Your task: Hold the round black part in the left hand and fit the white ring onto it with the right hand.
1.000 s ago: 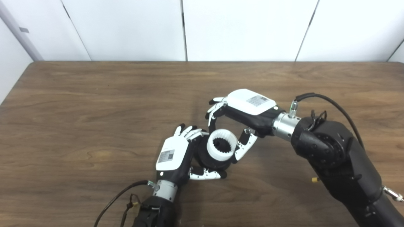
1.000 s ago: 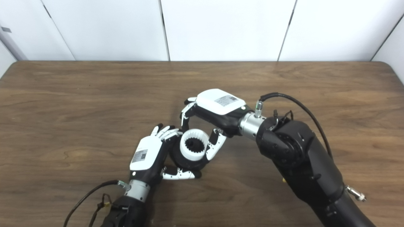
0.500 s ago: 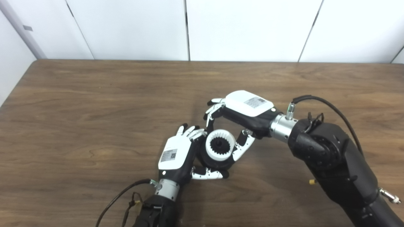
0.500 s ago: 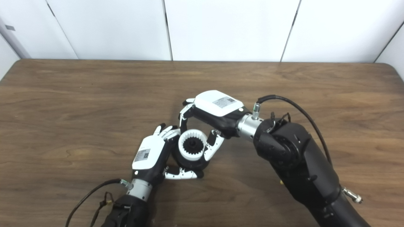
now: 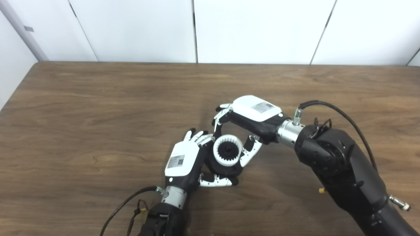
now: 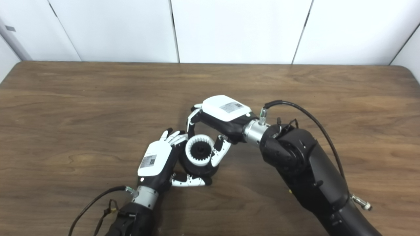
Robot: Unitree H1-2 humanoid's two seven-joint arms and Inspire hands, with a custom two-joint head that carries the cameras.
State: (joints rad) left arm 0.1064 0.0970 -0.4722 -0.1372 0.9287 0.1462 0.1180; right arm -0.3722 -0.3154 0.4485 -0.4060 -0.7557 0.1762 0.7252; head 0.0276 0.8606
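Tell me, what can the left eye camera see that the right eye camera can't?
Both eye views show the table's far left corner. Only the right eye view shows its far right corner. Both show the left hand gripping the round black part, the white ring on it, and the right hand around the ring.

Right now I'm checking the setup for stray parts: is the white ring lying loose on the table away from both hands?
No, the white ring sits on the round black part, between the left hand and right hand.
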